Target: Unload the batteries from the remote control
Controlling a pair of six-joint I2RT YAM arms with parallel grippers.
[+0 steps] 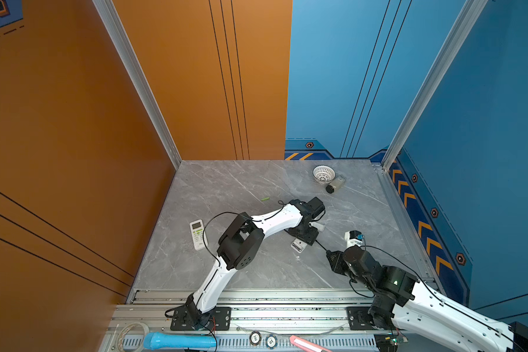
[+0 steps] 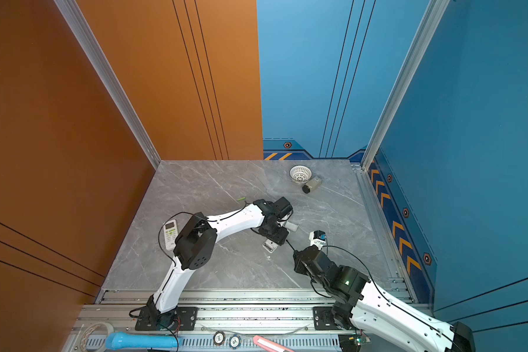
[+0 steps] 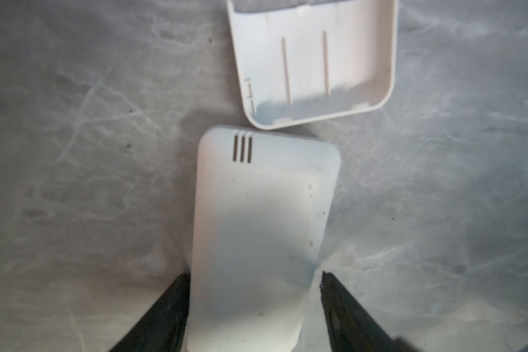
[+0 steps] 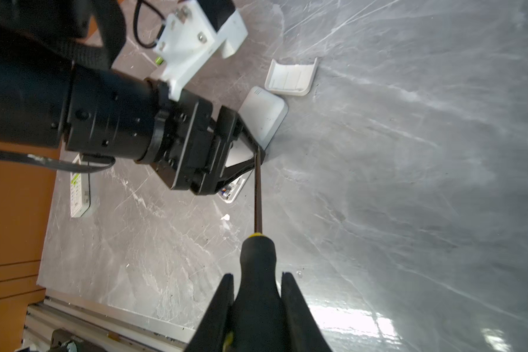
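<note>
The grey marbled surface sits between an orange wall and a blue one. My left claw straddles the white plastic remote control, which lies back-up. One finger touches its edge and the other stands a sliver off, so the claw is parted, not clamped. My right claw is closed on the black-and-yellow-handled screwdriver, whose tip is still in the air, moving in towards the remote and the left claw.

One light green cylindrical battery lies loose, well apart behind the left arm. A speck of colour shows at the remote's open end, too small to name.

I would pin both long edges squarely before levering, keeping the tip low and off the finger. The left claw's body crowds that open end. The detached white rectangular cover lies just beside the remote's other end. A second white remote with green buttons and a white perforated basket lie well clear.
</note>
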